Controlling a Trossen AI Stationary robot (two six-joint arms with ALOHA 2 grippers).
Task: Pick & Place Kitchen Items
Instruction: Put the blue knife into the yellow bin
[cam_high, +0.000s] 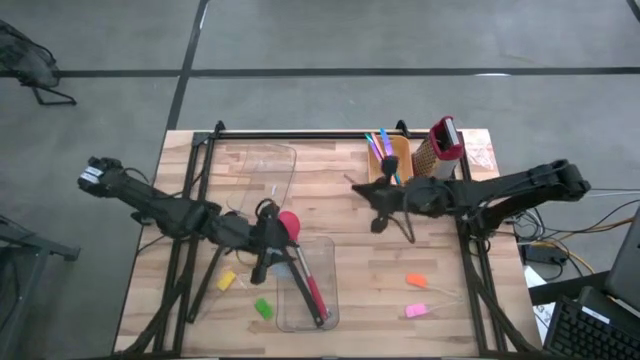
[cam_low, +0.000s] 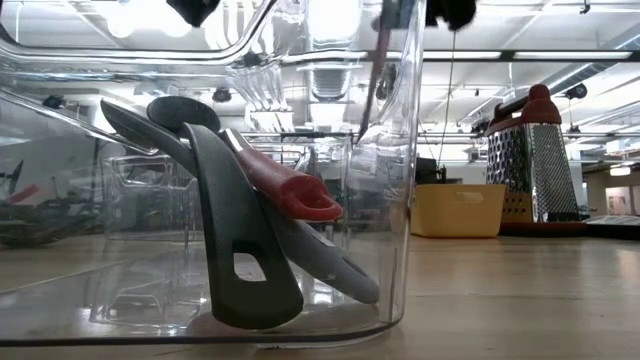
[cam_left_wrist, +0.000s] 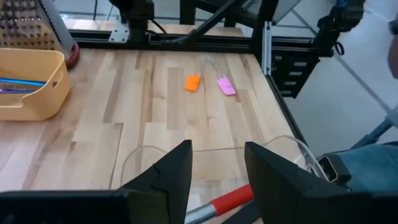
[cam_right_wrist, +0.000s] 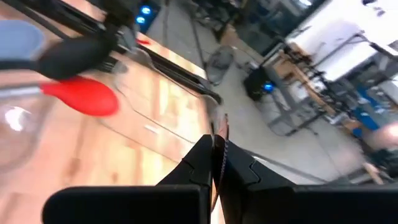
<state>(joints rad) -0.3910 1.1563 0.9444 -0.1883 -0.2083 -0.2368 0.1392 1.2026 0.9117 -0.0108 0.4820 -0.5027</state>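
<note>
Closest to the low camera stands a clear bin (cam_low: 330, 200), and I see a black spoon, a grey spoon (cam_low: 330, 270) and a red spoon (cam_low: 300, 195) leaning inside it. Beyond it sit a tan basket (cam_low: 460, 210) and a metal grater (cam_low: 535, 160) on the worktop (cam_low: 520, 290).

From above, my left pincer (cam_high: 268, 243) hovers over the bin's far end with the red spoon's shaft below its fingers, bowl up. My right pincer (cam_high: 383, 200) sits near the basket, clenched on a thin rod (cam_high: 407, 228). A yellow chunk (cam_high: 226, 281) and a green chunk (cam_high: 263, 309) lie left of the bin; an orange chunk (cam_high: 416, 282) and a pink chunk (cam_high: 416, 311) lie to its right. Coloured sticks (cam_high: 382, 147) stand in the basket.

My left wrist camera shows the fingers (cam_left_wrist: 174, 177) parted above the red handle.

My right wrist camera shows the jaws pressed together on the thin rod.
</note>
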